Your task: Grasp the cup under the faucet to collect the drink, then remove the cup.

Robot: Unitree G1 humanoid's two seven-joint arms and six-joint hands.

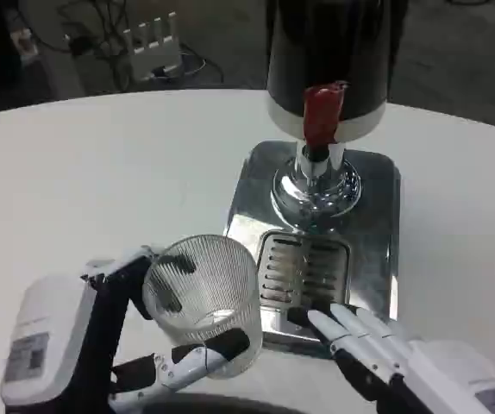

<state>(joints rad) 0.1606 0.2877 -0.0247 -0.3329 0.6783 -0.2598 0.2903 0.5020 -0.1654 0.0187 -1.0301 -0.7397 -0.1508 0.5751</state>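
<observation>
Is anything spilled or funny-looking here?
No spill shows. The clear ribbed plastic cup is held by the left hand beside the slotted metal drip tray, not under the red faucet lever. The right hand hovers over the tray's front edge.

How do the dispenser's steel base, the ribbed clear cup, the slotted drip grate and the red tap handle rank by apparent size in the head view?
1. steel base
2. clear cup, nearer the camera, so somewhat flattered
3. drip grate
4. red tap handle
</observation>
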